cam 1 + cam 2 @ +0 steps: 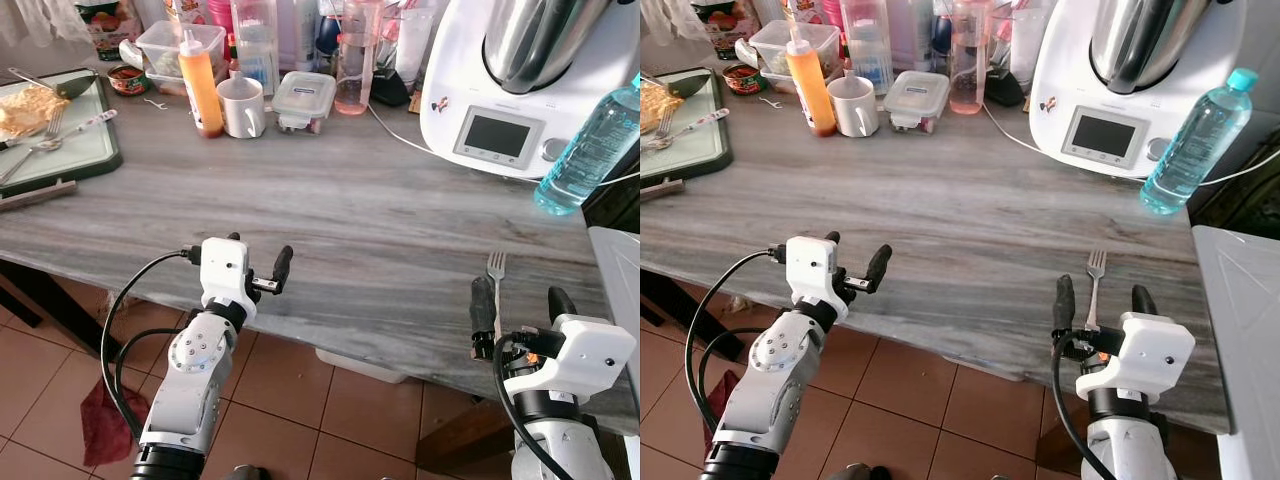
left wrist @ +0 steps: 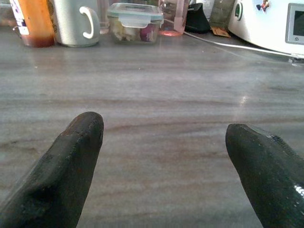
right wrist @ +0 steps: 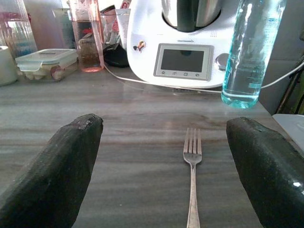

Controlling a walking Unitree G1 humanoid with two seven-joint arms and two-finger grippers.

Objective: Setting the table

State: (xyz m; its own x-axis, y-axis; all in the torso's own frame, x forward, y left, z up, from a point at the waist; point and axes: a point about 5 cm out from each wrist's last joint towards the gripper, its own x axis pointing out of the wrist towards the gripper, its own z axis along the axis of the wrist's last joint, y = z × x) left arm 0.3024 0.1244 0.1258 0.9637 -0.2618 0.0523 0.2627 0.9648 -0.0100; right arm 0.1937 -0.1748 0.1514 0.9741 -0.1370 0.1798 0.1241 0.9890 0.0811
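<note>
A silver fork (image 1: 496, 282) lies on the grey stone tabletop (image 1: 350, 200) near its front right edge, tines pointing away from me. My right gripper (image 1: 520, 302) is open at the table edge, one finger on each side of the fork's handle and not touching it. In the right wrist view the fork (image 3: 192, 180) lies right of centre between the two black fingers (image 3: 57, 171). My left gripper (image 1: 260, 254) is open over the front left edge of the table with nothing between its fingers (image 2: 61, 171).
At the back stand a white kitchen machine (image 1: 510, 90), a water bottle (image 1: 590, 140), a white mug (image 1: 242, 107), an orange sauce bottle (image 1: 200, 85) and a lidded container (image 1: 305, 100). A green tray (image 1: 70, 150) with food and cutlery sits far left. A red cloth (image 1: 100, 420) lies on the floor.
</note>
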